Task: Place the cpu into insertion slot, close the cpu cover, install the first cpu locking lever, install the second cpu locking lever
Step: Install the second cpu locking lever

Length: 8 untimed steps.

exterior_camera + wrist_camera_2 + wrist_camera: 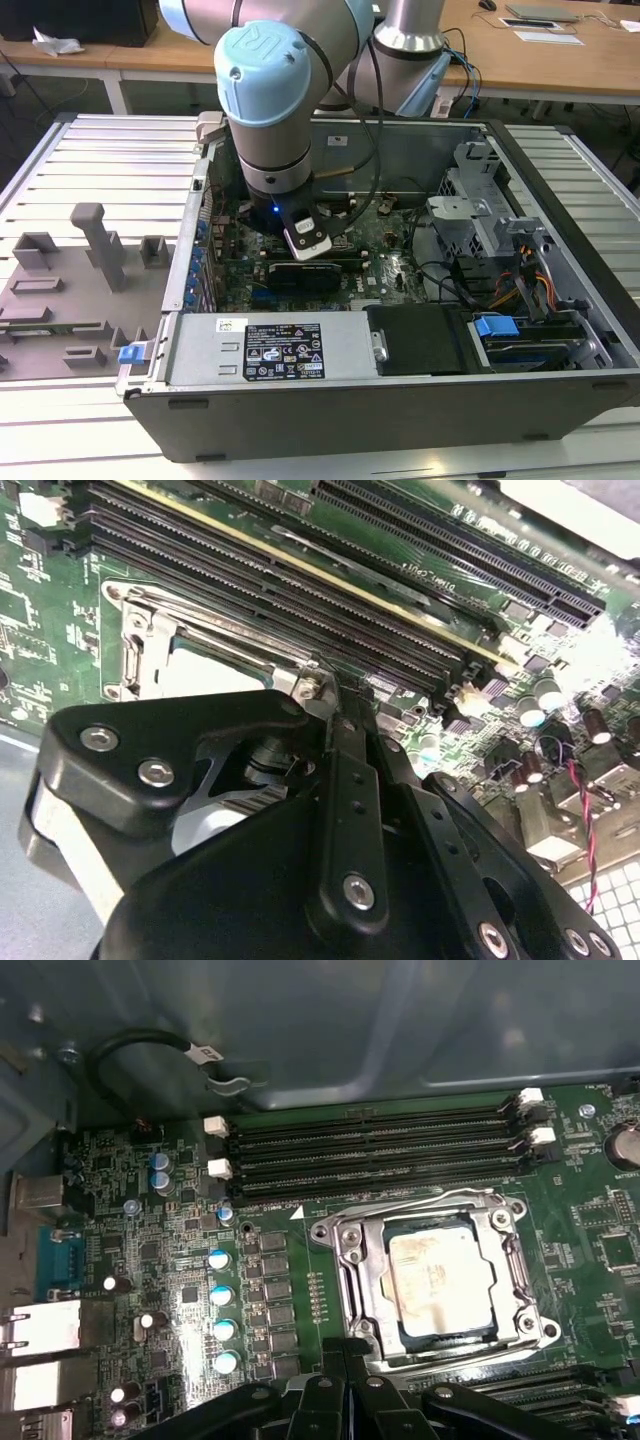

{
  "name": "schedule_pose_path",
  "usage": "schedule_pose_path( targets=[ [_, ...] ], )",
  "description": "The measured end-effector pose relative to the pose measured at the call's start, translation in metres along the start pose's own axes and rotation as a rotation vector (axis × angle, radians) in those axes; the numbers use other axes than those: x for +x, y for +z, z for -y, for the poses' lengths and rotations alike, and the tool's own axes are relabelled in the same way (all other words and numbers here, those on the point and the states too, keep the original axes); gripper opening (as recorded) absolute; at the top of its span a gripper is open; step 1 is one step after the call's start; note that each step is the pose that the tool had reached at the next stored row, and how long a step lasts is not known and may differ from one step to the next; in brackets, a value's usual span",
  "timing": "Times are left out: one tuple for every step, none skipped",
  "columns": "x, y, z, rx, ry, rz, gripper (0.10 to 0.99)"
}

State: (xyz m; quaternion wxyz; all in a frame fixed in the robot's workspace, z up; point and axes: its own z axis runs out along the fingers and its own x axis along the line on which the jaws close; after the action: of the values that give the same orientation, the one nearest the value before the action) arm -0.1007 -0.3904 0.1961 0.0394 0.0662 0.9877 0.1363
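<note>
Gripper [335, 705] sits low over the motherboard [150, 1260], fingers pressed together at the socket's edge, apparently on a locking lever [315, 685]; the contact is hard to make out. The cpu [440, 1272] lies in the insertion slot [385, 1320], cpu cover [352, 1260] closed around it. Beyond, memory slots [380, 1150], then the case wall [400, 1020], leave little room.

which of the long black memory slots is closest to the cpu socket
The memory slot bordering the cpu cover in the first wrist view; the other three lie beyond it, toward the grey case wall.
</note>
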Motion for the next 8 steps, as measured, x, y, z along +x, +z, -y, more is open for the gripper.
schedule_pose_path(
  targets=[
    [0.0003,0.0002,0.0001,0.000,0.000,0.0001,0.106],
    [0.0004,0.0003,0.0000,0.000,0.000,0.0000,0.106],
    [0.0005,0.0004,-0.0004,0.004,0.000,0.0008,0.106],
    [0.0005,-0.0004,-0.0007,0.013,-0.001,0.0019,0.106],
    [0.0004,-0.0018,-0.0011,0.018,-0.002,0.0023,0.106],
    [0.0002,-0.0044,-0.0019,0.021,-0.002,0.0027,0.106],
    [0.0000,-0.0066,-0.0025,0.022,-0.002,0.0027,0.106],
    [-0.0001,-0.0103,-0.0036,0.023,-0.002,0.0029,0.106]
  ],
)
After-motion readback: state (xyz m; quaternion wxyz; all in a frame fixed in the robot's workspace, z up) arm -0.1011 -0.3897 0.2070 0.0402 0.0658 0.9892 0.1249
